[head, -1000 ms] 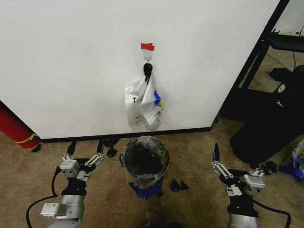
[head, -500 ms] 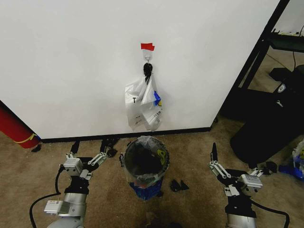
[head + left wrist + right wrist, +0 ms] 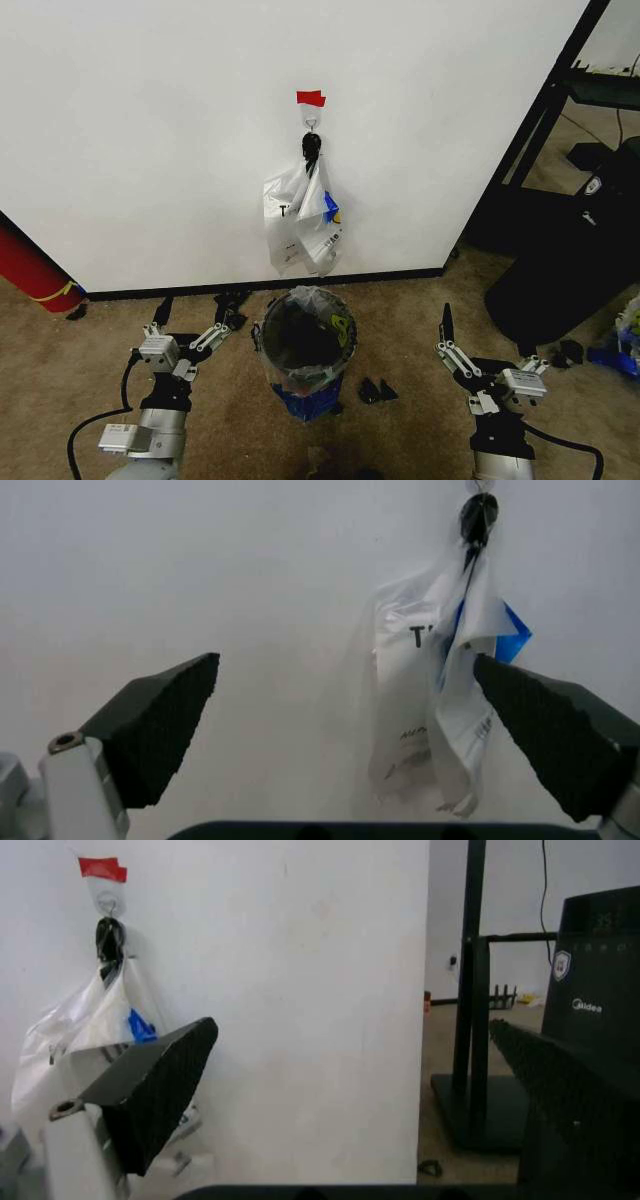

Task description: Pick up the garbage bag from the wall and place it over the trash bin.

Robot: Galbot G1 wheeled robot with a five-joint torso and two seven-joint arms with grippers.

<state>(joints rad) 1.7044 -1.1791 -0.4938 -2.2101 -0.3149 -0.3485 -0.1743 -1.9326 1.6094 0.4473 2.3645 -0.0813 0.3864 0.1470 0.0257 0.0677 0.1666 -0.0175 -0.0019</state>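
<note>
The garbage bag (image 3: 303, 220) hangs from a small hook (image 3: 312, 122) on the white wall (image 3: 150, 130), under a strip of red tape (image 3: 310, 98). It is translucent with dark lettering and a blue patch. Directly below it on the carpet stands the black mesh trash bin (image 3: 303, 345), which holds a whitish liner with yellow print. My left gripper (image 3: 190, 320) is open, low and left of the bin. My right gripper (image 3: 450, 335) is open, low and right of the bin. The left wrist view has the bag (image 3: 420, 697) ahead of the open left gripper (image 3: 345, 664). The right wrist view shows the bag (image 3: 75, 1035) off to one side of the open right gripper (image 3: 350, 1026).
A big red cylinder (image 3: 30, 268) leans at the far left by the black baseboard (image 3: 180, 290). A black rack (image 3: 545, 110) and a dark appliance (image 3: 570, 260) stand past the wall's corner on the right. Small black items (image 3: 375, 390) lie on the carpet beside the bin.
Both grippers have shifted slightly inward toward the bin, the left one also a little toward the wall. The bag and bin have not moved.
</note>
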